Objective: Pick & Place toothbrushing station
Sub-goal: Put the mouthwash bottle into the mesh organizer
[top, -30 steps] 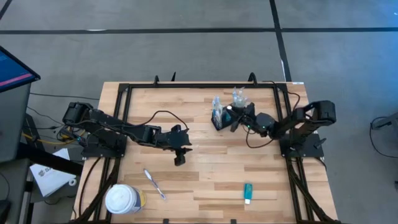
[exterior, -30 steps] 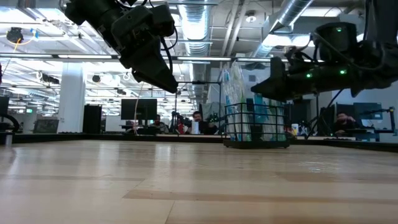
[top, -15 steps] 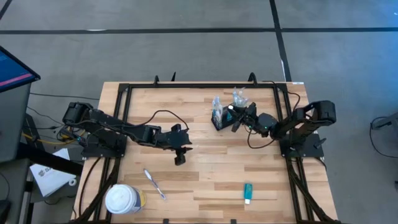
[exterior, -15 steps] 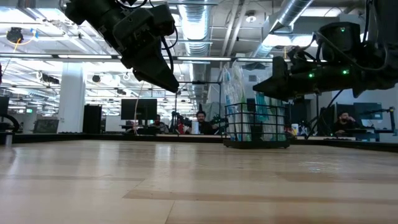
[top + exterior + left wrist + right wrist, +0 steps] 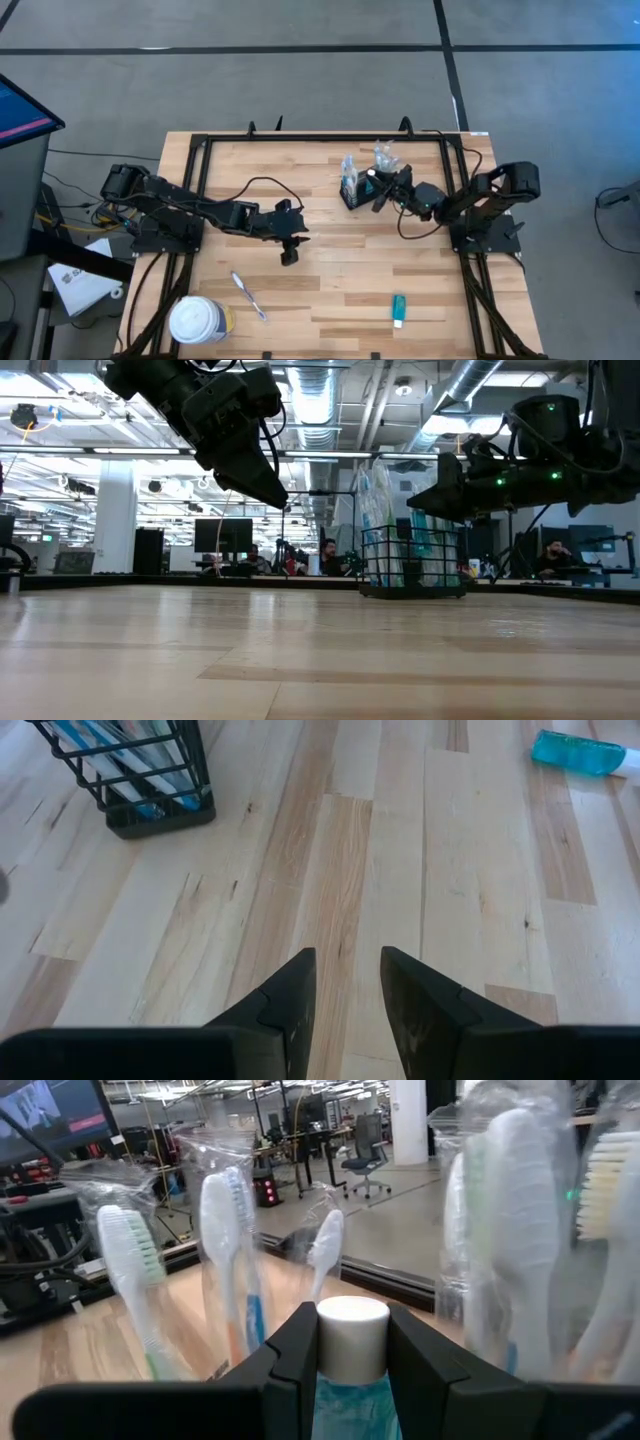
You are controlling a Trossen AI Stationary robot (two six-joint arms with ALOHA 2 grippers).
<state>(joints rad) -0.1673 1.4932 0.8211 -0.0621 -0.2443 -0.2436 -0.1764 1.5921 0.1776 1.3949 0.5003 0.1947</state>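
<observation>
Right wrist view: right end effector [image 5: 350, 1355] clamps the teal tube [image 5: 350, 1365].
Caddy [image 5: 352, 190]: upper centre; lower the tube straight in, between brushes.
Left end effector [image 5: 343, 982]: parted, empty.

A black wire-mesh caddy [image 5: 350, 192] stands upright at the counter's far middle part, with plastic-wrapped toothbrushes [image 5: 228, 1230] upright in it. A teal tube [image 5: 350, 1350] with a white cap is gripped cap-up between the right end effector's [image 5: 350, 1342] fingers at the caddy. Another teal tube [image 5: 398, 309] and a loose toothbrush [image 5: 247, 295] lie flat near the counter's front edge.
</observation>
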